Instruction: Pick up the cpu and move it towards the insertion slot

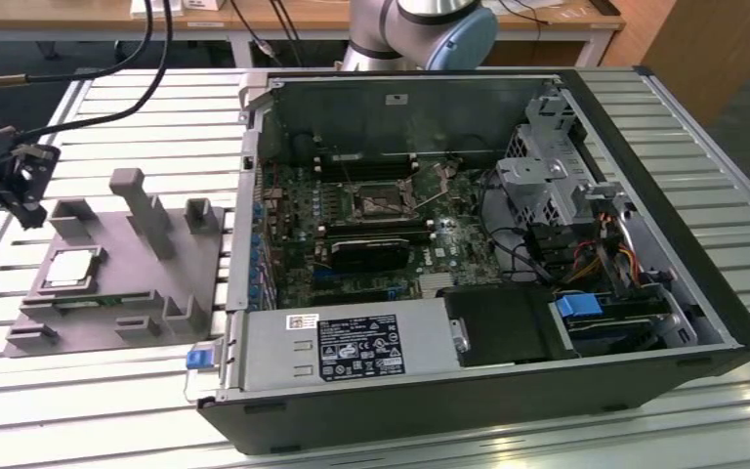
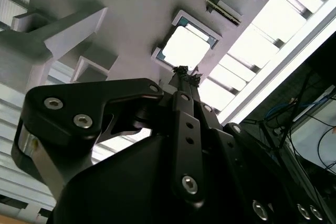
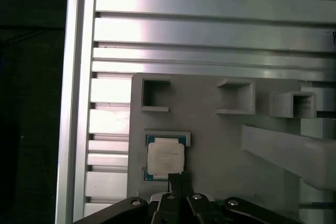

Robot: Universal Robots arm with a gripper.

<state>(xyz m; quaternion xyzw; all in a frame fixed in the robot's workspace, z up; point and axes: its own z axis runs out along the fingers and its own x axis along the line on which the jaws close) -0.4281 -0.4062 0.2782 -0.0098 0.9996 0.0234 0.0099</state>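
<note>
The cpu (image 3: 165, 157) is laid flat in a recess of the tray (image 3: 210, 129). The gripper (image 3: 179, 178) is held near its edge, with the jaws together and nothing clamped between them.

On the desk (image 1: 128, 107), tray (image 1: 141, 283) at the exterior view's left with cpu (image 1: 71, 266) in it; case (image 1: 727, 313) at right, insertion slot (image 1: 378, 203) inside.

The fingers (image 3: 175, 183) hang in the air beside the cpu (image 3: 165, 156).

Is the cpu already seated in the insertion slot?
No, in the exterior view the cpu lies on the grey tray, outside the computer case.
</note>
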